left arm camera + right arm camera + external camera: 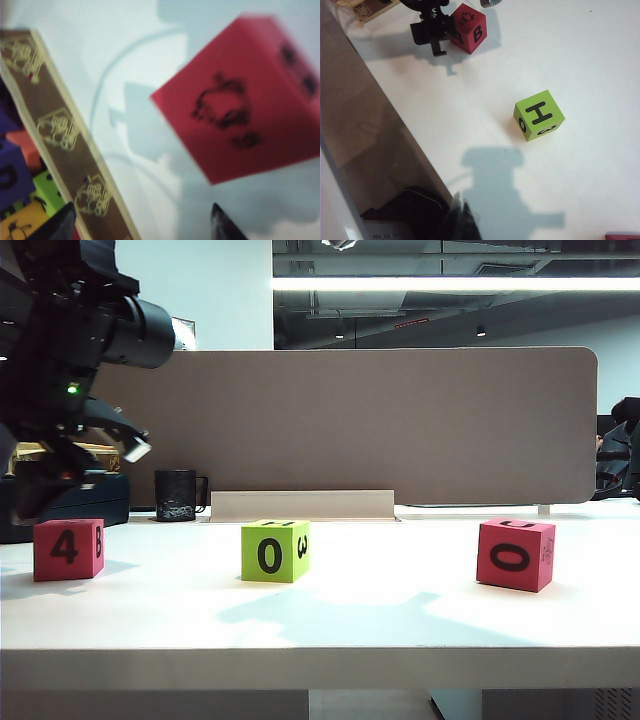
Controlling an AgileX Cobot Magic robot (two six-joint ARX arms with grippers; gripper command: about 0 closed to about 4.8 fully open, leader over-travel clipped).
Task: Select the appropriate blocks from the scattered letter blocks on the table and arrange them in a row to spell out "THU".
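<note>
Three letter blocks sit on the white table (pixel 330 625): lime-green block (pixel 274 551) centre, red blocks left (pixel 68 549) and right (pixel 515 554). Left gripper (pixel 142 225), jaws apart, hovers by the left block. Right gripper (pixel 462 220) is closed, empty.

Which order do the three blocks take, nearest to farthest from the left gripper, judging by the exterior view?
The left gripper hangs open at the table's left end.
1. Red block showing 4, just below it on the left.
2. Lime-green block showing 0, mid-table.
3. Red block showing 0, far right.
The right gripper, shut, is outside this view.
</note>
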